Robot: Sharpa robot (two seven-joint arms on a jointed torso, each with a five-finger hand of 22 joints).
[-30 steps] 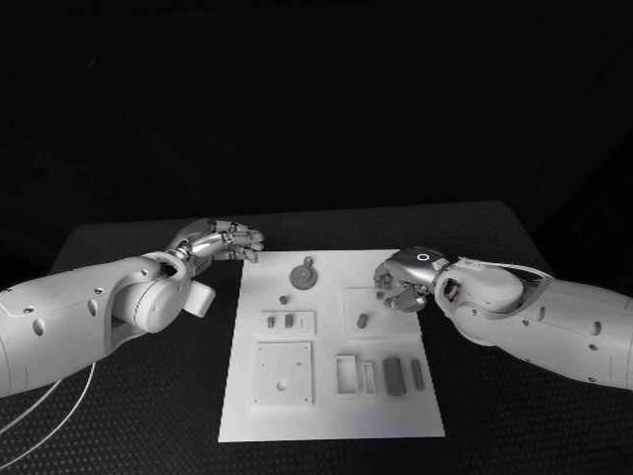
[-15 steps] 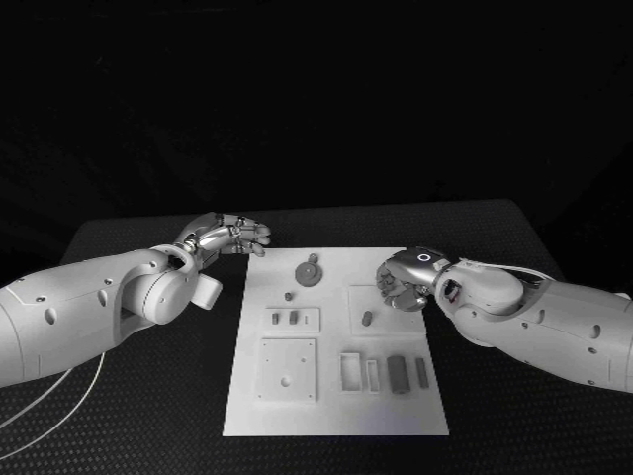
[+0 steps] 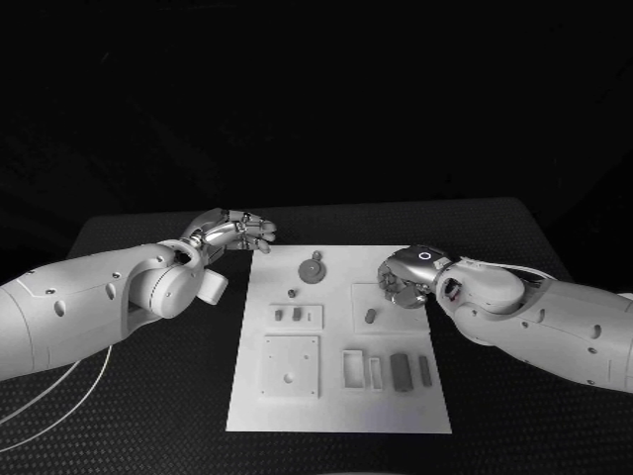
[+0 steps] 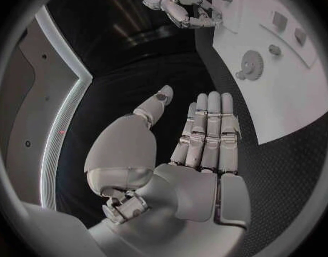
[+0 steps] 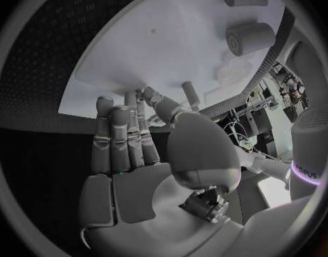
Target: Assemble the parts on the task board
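Left hand: the left hand (image 3: 232,235) hangs over the black table (image 3: 145,396) just off the board's far left corner. In the left wrist view its fingers (image 4: 208,132) lie straight and side by side, the thumb set apart, with nothing in them: it is wide and empty.
Right hand: the right hand (image 3: 404,278) sits over the board's right edge, beside the upper right plate. In the head view its fingers curl downward; in the right wrist view they (image 5: 120,137) reach out side by side toward the board (image 5: 157,45). I cannot tell whether anything is pinched in it.
Board: the board (image 3: 339,421) is a white plate lying lengthwise in the middle of the table, between the two arms.
Gear: a round toothed gear (image 3: 313,270) lies near the board's far end, just beside the left hand's reach and apart from the right hand.
Small parts: a small peg (image 3: 291,293) lies below the gear; a short dark pin (image 3: 370,317) rests on the square plate near the right hand.
Left plates: a small plate with two blocks and one slot, and below it a larger square plate (image 3: 291,366).
Near row: several oblong parts (image 3: 398,371) lie side by side at the board's near right.
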